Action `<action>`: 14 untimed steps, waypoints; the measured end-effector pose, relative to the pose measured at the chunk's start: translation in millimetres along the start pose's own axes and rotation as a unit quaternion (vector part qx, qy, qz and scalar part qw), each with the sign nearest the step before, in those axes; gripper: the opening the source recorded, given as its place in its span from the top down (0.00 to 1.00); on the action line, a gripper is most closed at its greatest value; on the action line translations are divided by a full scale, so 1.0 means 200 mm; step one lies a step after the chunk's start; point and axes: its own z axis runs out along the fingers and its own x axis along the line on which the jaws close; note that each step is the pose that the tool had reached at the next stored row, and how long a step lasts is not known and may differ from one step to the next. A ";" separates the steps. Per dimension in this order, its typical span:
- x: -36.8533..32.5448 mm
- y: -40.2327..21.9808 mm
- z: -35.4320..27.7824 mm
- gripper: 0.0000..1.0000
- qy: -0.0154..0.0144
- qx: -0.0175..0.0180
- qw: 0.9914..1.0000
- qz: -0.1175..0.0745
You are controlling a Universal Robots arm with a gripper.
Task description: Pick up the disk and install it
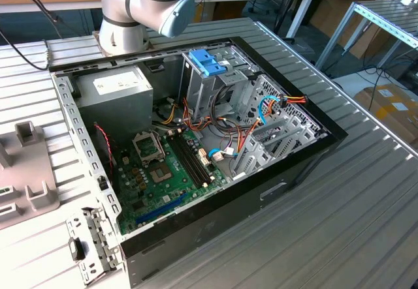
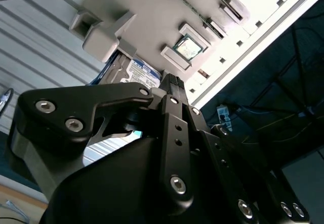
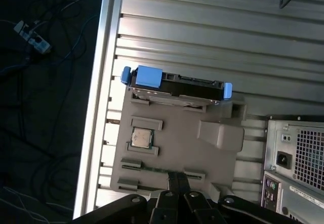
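The disk is a dark-grey drive in a light-blue carrier with a blue end tab. It stands on edge in a slot at one end of a grey holder plate. In the second wrist view the disk shows its labelled face just beyond the black fingers. My gripper hovers over the opposite end of the holder plate, apart from the disk. Its two fingers are pressed together with nothing between them. The gripper looks the same in the second wrist view.
A processor chip sits in a pocket of the plate. The open computer case lies on the ribbed metal table, with a blue carrier in its drive bay. The case's rear panel is near the plate. The table edge runs along the plate.
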 end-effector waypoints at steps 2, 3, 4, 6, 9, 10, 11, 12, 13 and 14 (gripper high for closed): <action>0.000 0.000 0.000 0.89 0.000 0.000 1.000 -0.006; 0.000 0.000 0.000 0.89 0.000 0.000 1.000 -0.010; 0.000 0.000 0.000 0.89 0.001 0.000 1.000 -0.014; 0.000 0.000 0.000 0.89 0.001 0.000 1.000 -0.019; 0.000 0.000 0.000 0.89 0.001 -0.001 1.000 -0.027; 0.000 0.000 0.000 0.89 0.001 -0.001 1.000 -0.031; 0.000 0.000 0.000 0.89 0.001 -0.001 0.999 -0.033; 0.000 0.000 0.000 0.89 0.002 -0.001 0.999 -0.035; 0.000 0.000 0.000 0.89 0.002 -0.001 0.999 -0.037; 0.000 0.000 0.000 0.89 0.002 -0.001 0.999 -0.039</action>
